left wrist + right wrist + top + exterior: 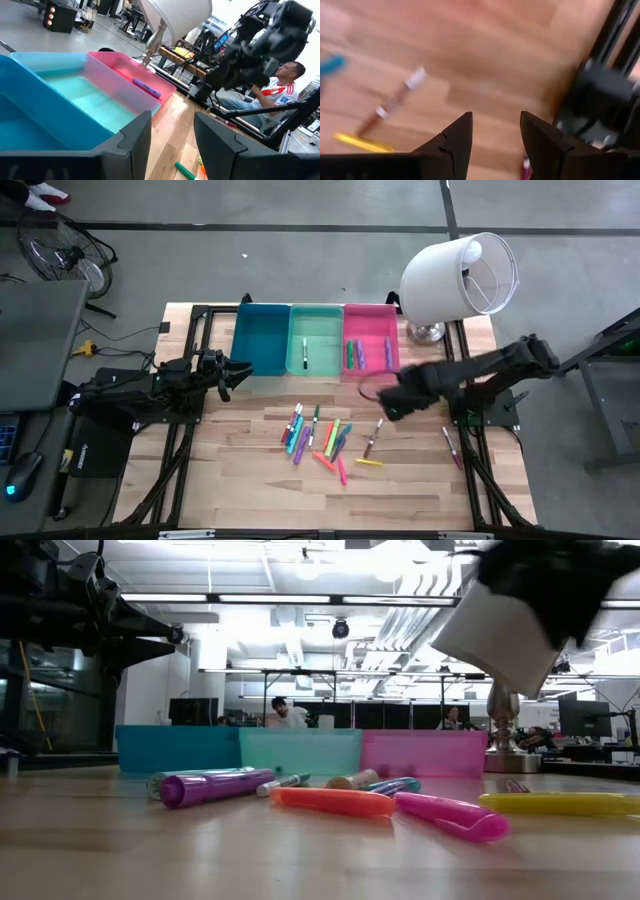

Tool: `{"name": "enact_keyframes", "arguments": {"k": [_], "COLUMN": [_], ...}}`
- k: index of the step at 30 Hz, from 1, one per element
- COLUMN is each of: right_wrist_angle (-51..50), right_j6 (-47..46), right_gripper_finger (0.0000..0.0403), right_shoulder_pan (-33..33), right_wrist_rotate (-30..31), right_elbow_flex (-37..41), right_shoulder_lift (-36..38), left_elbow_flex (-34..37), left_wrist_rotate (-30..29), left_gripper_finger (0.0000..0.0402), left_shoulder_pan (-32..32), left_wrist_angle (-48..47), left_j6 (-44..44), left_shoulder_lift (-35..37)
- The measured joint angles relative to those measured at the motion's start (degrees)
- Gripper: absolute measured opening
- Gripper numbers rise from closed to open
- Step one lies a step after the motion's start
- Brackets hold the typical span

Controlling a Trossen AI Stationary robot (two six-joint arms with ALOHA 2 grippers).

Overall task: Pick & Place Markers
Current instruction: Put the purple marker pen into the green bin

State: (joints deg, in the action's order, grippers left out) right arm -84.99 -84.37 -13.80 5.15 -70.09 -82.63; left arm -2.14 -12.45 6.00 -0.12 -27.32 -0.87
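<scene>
Several markers (pixel 315 435) in pink, purple, green, orange and teal lie loose on the wooden table in front of three bins. A brown marker (pixel 395 102) with a white cap and a yellow marker (pixel 362 142) lie apart to the pile's right. The pink bin (pixel 370 340) holds a purple marker (pixel 147 87) and others; one marker (pixel 305 358) lies in the mint bin (pixel 315 340). My right gripper (pixel 495 120) hangs open above the table, pointing down, right of the brown marker, with nothing between its fingers. My left gripper (pixel 172 117) waits open and level beside the blue bin (pixel 262 340).
A white lamp (pixel 460 275) stands at the table's far right corner, to the right of the pink bin. One more marker (pixel 452 445) lies near the right edge by the right arm's black frame. A person (pixel 280 90) sits beyond the table's right side.
</scene>
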Motion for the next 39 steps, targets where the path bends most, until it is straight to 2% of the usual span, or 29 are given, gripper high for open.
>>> {"name": "enact_keyframes", "arguments": {"k": [8, 14, 23, 39], "right_wrist_angle": [13.0, 16.0, 21.3, 37.8], "right_j6": [-19.3, -23.8, -26.1, -28.3], "right_gripper_finger": [0.0154, 0.0154, 0.0154, 0.0154], "right_shoulder_pan": [-15.5, -22.1, -24.3, -24.6], "right_wrist_rotate": [-11.8, -19.4, -21.5, -22.2], "right_elbow_flex": [21.0, 28.6, 34.4, 44.2], "right_shoulder_lift": [8.7, 10.1, 10.1, 10.3], "left_elbow_flex": [0.0, 0.0, 0.0, 0.0], "left_wrist_rotate": [0.0, 0.0, 0.0, 0.0], "left_gripper_finger": [0.0147, 0.0147, 0.0147, 0.0147], "left_shoulder_pan": [0.0, 0.0, 0.0, 0.0], "left_wrist_angle": [0.0, 0.0, 0.0, 0.0], "left_j6": [0.0, 0.0, 0.0, 0.0], "left_shoulder_lift": [0.0, 0.0, 0.0, 0.0]}}
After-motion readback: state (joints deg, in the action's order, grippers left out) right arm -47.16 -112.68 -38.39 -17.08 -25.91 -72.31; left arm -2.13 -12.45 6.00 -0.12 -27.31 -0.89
